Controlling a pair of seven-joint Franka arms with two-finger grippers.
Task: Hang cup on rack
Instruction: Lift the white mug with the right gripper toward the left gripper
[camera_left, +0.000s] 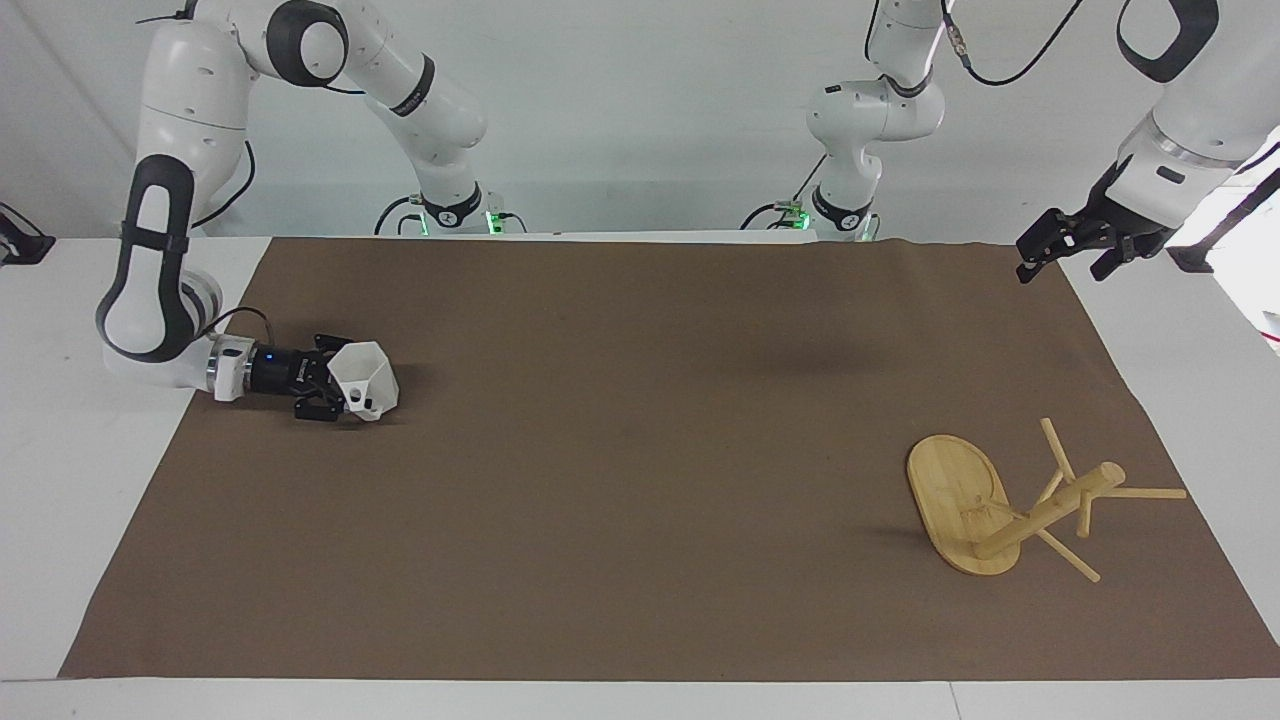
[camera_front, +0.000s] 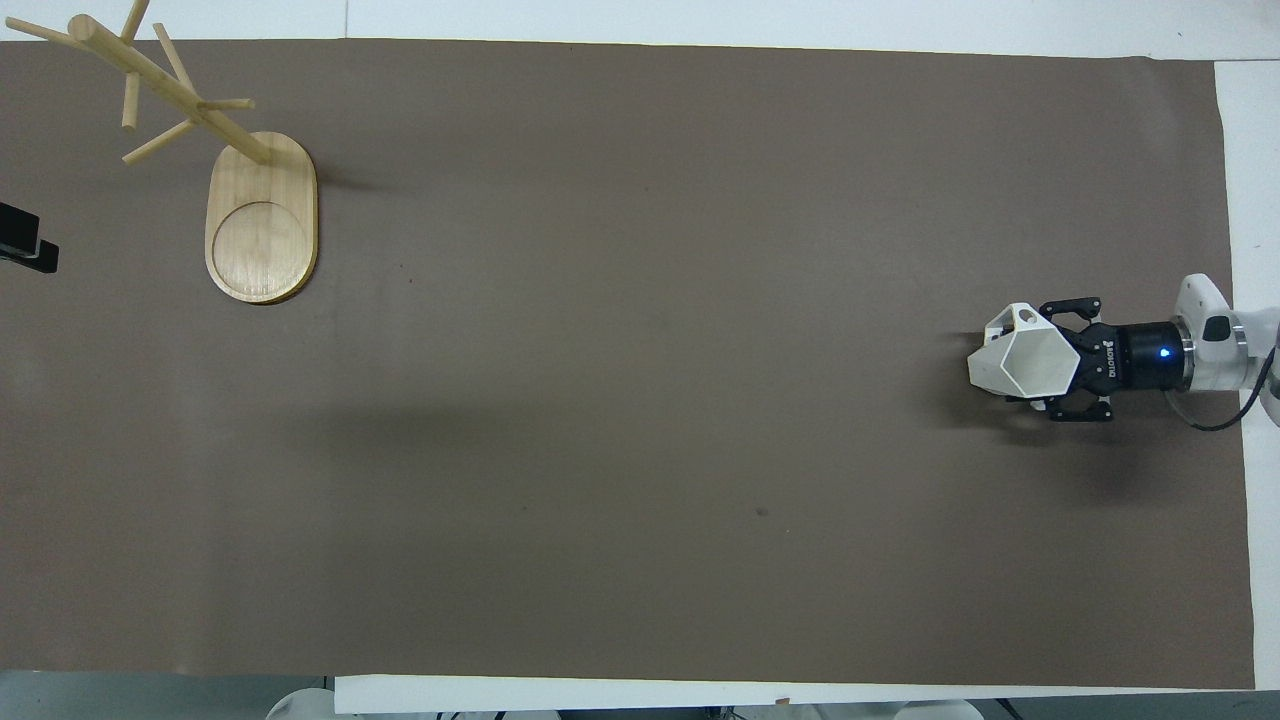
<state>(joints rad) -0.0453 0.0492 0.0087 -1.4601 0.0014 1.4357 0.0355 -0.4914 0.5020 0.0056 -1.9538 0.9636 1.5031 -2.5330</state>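
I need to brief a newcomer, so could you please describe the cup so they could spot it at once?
On the brown mat, look toward the right arm's end of the table. There the right gripper holds the cup: small, white and faceted with a hexagonal rim, unlike the bamboo rack at the left arm's end.

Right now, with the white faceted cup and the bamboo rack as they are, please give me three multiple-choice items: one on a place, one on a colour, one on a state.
1. Where is the light bamboo peg rack?
A. toward the left arm's end of the table
B. toward the right arm's end
C. at the table's middle

2. What colour is the mat under everything?
A. green
B. brown
C. blue

3. What does the right gripper hold?
A. nothing
B. a rack peg
C. the white faceted plastic cup

Answers: 1 A, the rack stands below the waiting left gripper. 2 B, the sheet is plainly brown. 3 C, the fingers close on the cup's wall.
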